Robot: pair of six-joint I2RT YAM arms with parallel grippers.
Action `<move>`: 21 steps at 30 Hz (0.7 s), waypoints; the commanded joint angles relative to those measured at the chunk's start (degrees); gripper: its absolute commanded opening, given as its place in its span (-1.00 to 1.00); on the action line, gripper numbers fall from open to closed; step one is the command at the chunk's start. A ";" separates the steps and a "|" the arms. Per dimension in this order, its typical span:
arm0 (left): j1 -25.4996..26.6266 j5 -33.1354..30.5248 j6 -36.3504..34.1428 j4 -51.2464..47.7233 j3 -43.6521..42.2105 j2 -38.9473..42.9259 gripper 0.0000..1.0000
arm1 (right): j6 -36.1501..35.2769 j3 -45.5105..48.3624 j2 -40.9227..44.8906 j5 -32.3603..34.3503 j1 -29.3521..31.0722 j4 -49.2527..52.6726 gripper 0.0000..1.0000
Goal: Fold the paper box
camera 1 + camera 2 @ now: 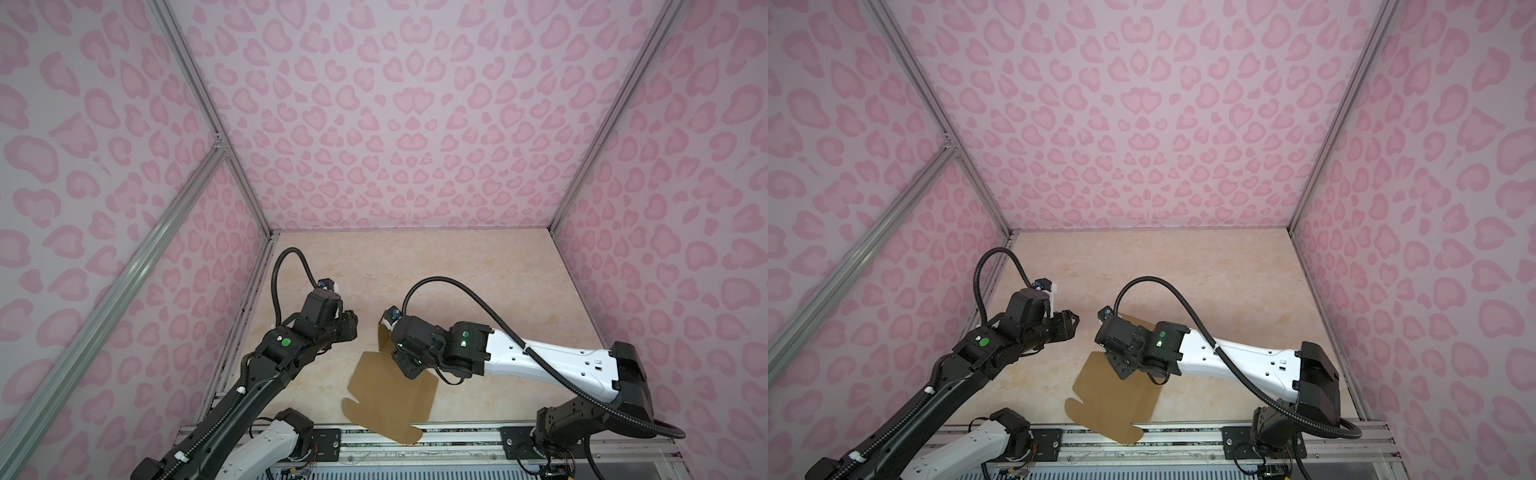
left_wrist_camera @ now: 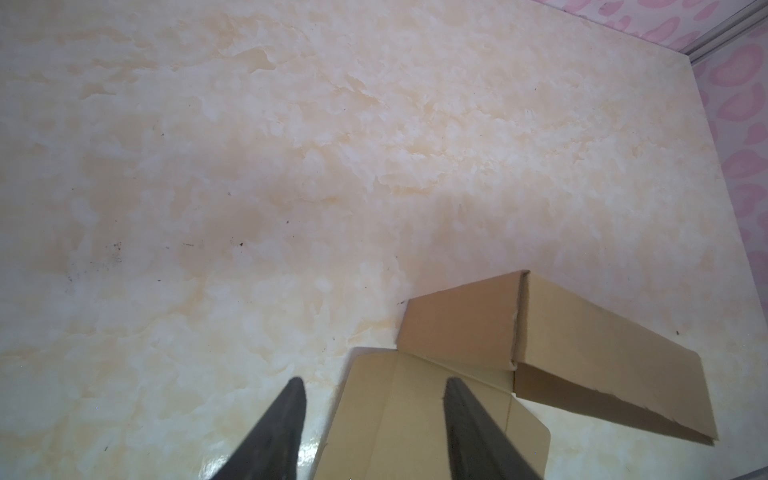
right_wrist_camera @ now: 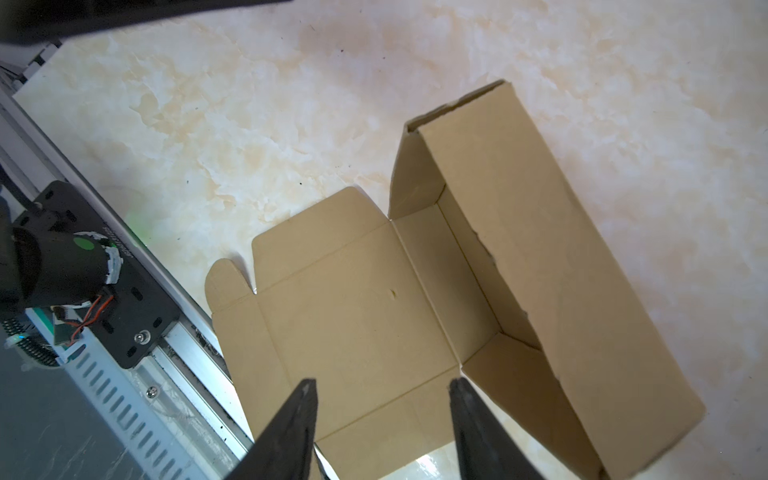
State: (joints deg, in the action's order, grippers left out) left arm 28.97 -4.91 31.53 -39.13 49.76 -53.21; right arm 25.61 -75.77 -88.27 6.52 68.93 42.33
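We see the paper box (image 1: 1113, 399) on the tabletop (image 1: 1204, 282), far part folded up, lid flat, near tab lying over the front rail (image 1: 1183, 440). Right gripper (image 1: 1121, 370) is over the box's far part, covering it. Left gripper (image 1: 1073, 324) is beyond the box's far-left corner, well apart.

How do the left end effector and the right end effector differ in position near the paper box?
In a top view the left end effector stands beside the paper box, apart from it; the right end effector hangs over it, hiding part. The left one faces the box's outer walls, the right one its open inside. Both are open and empty.
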 commanded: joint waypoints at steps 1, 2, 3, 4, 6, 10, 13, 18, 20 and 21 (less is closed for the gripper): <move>-0.14 0.16 0.29 0.12 -0.18 -0.06 0.13 | -1.12 0.03 -0.91 -2.18 -1.43 1.14 0.09; -0.14 0.16 0.32 0.20 -0.21 -0.06 0.13 | -1.08 0.26 -1.06 -2.18 -1.95 0.70 0.09; -0.13 0.16 0.29 0.13 -0.24 -0.14 0.13 | -1.28 0.38 -1.13 -2.45 -2.59 0.58 0.09; -0.14 0.16 0.29 0.11 -0.24 -0.12 0.13 | -1.42 0.25 -1.33 -2.89 -3.18 0.52 0.09; -0.14 0.16 0.32 0.11 -0.27 -0.19 0.13 | -2.00 0.21 -1.24 -3.19 -4.17 0.04 0.09; -0.23 0.12 0.38 0.13 -0.75 -0.27 0.13 | -2.48 0.56 -1.20 -4.77 -7.13 -1.02 0.09; -0.23 0.33 0.46 0.20 -0.97 -0.28 0.13 | -2.84 1.44 -1.42 -6.78 -9.85 -2.30 0.09; -0.23 0.34 0.35 0.12 -1.11 -0.38 0.13 | -3.28 3.01 -2.17 -10.31 -14.78 -5.25 0.09; -0.29 0.42 0.29 0.03 -1.07 -0.48 0.13 | -3.37 3.71 -2.51 -12.03 -16.77 -6.46 0.09; -0.28 0.51 0.29 -0.05 -1.06 -0.45 0.13 | -3.45 3.61 -2.86 -12.83 -17.68 -6.64 0.08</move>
State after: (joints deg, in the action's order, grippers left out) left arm 28.77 -4.67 31.70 -39.11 48.71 -53.47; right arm 22.87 -72.71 -90.37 -3.18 52.73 38.09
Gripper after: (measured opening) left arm 0.566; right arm 0.543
